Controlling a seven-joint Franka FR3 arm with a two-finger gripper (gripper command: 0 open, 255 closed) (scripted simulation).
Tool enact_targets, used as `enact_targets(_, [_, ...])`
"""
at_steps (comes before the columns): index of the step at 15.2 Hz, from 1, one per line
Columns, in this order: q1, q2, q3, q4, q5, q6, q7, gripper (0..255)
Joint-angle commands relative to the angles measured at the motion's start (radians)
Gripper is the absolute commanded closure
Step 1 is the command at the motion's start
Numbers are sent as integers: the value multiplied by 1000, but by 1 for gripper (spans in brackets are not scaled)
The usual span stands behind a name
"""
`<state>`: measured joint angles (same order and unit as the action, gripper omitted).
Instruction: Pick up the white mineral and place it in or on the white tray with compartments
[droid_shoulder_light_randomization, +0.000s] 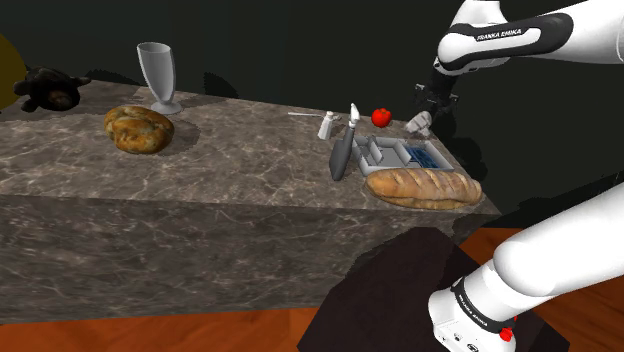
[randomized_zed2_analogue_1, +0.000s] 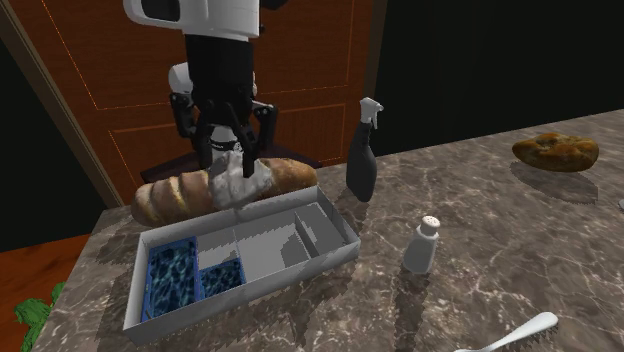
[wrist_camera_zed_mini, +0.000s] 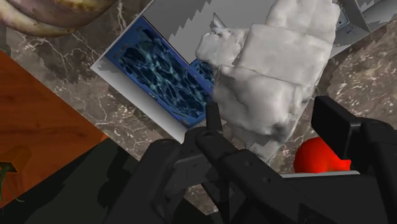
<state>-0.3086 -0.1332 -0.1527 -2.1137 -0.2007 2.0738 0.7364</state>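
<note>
Pincer (randomized_zed2_analogue_1: 228, 158): closed on the white mineral (randomized_zed2_analogue_1: 238, 180), which is held fast, clear of the tabletop (randomized_zed2_analogue_1: 500, 260).
Tray (randomized_zed2_analogue_1: 310, 268): white, divided into compartments, set below the pincer.
Loaf (randomized_zed2_analogue_1: 165, 198): laid along the tray's wall, on the far side from the pincer.
Risk: if released off-centre, the mineral could be dropped on the rim or loaf and bounced out; a high release is judged the likelier cause.

- My bench (droid_shoulder_light_randomization: 230, 160): dark, veined, marble-like top and front face.
- Floor (droid_shoulder_light_randomization: 150, 335): reddish-brown wood.
- Second exterior view: brown panelled door (randomized_zed2_analogue_1: 110, 60), with a black area (randomized_zed2_analogue_1: 480, 60) beside it.
</note>
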Motion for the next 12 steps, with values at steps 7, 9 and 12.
enact_targets(7, [-3, 26, -4, -79, -8, 103, 15, 255])
enact_targets(9, [-4, 36, -5, -95, -10, 130, 19, 255])
enact_targets(12, [-5, 53, -6, -118, -13, 170, 25, 255])
